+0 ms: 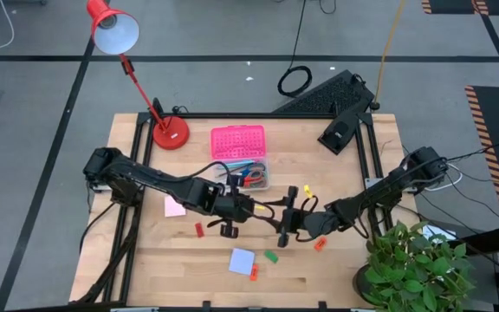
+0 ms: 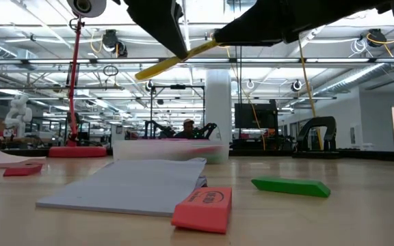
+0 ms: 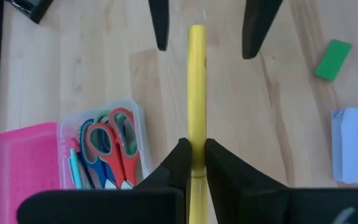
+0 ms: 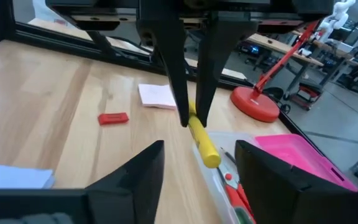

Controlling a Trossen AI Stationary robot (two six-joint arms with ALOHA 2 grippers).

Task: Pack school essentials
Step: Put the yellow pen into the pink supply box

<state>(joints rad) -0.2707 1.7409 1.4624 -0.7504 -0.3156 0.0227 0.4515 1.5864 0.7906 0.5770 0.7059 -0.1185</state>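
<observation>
Mid-table, left gripper pinches the pencil; right gripper gapes, empty.
Bare wood below; box holds scissors.

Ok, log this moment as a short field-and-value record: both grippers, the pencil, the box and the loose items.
left gripper: shut on the yellow pencil, held above the table
right gripper: open, facing the pencil's free end, not gripping it
clear box: open, pink lid beside it, scissors inside
blue note pad: on the table, near edge
pink note pad: on the table by the left arm
green eraser: loose on the table
red eraser: loose, by the blue pad
red desk lamp: far left corner
</observation>
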